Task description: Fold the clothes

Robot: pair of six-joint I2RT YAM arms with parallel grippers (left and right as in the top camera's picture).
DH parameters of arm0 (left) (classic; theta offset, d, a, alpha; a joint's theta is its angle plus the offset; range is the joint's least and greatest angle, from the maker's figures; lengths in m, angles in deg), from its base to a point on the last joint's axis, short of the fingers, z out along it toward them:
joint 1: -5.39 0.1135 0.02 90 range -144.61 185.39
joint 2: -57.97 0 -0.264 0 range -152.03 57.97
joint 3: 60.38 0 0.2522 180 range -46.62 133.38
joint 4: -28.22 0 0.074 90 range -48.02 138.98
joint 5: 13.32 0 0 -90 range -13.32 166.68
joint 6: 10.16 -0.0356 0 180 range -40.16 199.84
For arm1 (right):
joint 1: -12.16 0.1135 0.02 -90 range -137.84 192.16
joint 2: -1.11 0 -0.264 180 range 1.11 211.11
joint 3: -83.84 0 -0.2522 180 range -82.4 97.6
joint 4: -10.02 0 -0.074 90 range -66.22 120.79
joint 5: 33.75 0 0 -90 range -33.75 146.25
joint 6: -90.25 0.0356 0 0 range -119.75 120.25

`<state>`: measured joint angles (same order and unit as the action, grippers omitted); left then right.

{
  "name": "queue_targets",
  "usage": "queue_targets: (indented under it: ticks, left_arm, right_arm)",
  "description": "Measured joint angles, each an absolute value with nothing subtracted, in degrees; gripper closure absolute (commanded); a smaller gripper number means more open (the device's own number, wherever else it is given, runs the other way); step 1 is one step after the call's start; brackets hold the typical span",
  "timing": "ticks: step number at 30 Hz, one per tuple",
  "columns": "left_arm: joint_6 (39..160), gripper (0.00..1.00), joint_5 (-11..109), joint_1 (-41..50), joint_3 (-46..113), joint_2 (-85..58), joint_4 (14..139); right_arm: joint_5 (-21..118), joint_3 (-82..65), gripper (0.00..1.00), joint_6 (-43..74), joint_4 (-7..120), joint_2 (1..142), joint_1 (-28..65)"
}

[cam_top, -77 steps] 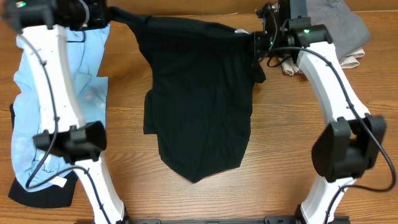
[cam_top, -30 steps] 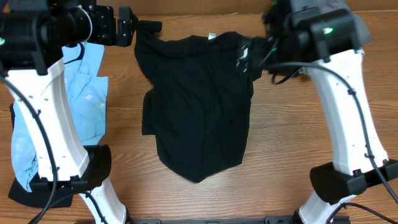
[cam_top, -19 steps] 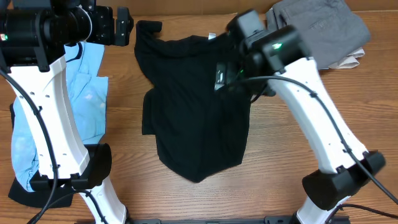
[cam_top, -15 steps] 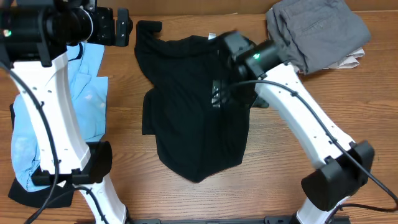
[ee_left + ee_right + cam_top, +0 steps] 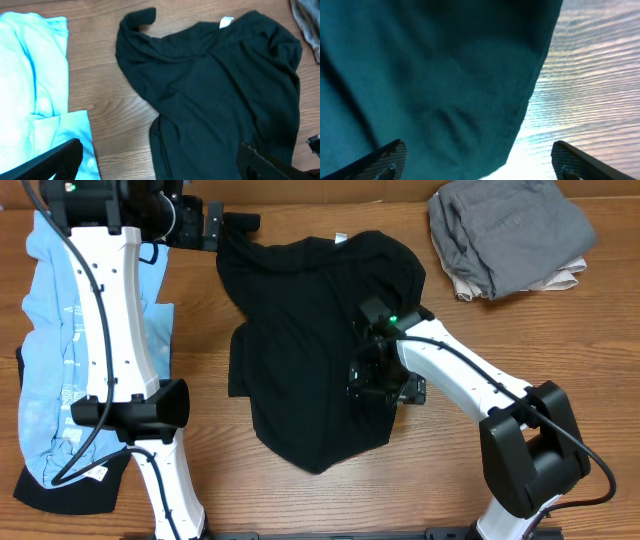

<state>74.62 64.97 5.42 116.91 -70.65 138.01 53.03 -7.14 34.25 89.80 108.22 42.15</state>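
A black T-shirt (image 5: 315, 350) lies spread on the wooden table, collar toward the far edge, with one sleeve (image 5: 240, 222) bunched at the top left. My left gripper (image 5: 205, 225) hovers high beside that sleeve, open and empty. In the left wrist view the shirt (image 5: 220, 90) lies well below the left gripper (image 5: 160, 170). My right gripper (image 5: 382, 380) is low over the shirt's right edge. The right wrist view has the shirt's edge (image 5: 445, 75) and bare table (image 5: 590, 75) between the wide-apart fingertips (image 5: 387, 157) of the right gripper (image 5: 480, 165), which holds nothing.
A folded grey garment (image 5: 510, 230) rests on a beige piece (image 5: 565, 278) at the back right. Light blue clothes (image 5: 50, 340) lie along the left side, also in the left wrist view as blue cloth (image 5: 30, 75). A dark garment (image 5: 60, 495) sits at the front left.
Both grippers have let go of the shirt's shoulders and it has settled on the table. My right arm swung down from the shirt's right shoulder to the shirt's right edge.
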Motion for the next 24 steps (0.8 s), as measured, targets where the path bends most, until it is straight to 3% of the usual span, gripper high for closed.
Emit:
queue_targets:
  ticks: [5, 15, 20, 24]
  left_arm:
    - [73.36, 0.00, 64.97, 4.59, 116.91, -72.27, 137.44]
    - [73.18, 0.00, 64.97, 4.24, 116.91, -73.42, 135.60]
    - [73.18, 0.00, 64.97, 4.24, 116.91, -73.45, 135.58]
    - [73.18, 0.00, 64.97, 4.24, 116.91, -73.45, 135.47]
  right_arm:
    - [51.65, -12.23, 0.20, 35.47, 84.93, 108.22, 42.15]
    - [50.06, -16.40, 0.82, 37.72, 80.27, 108.22, 41.65]
    - [50.04, -16.56, 0.96, 37.59, 79.62, 108.22, 39.38]
    - [49.75, -18.06, 0.96, 37.75, 78.96, 108.20, 36.17]
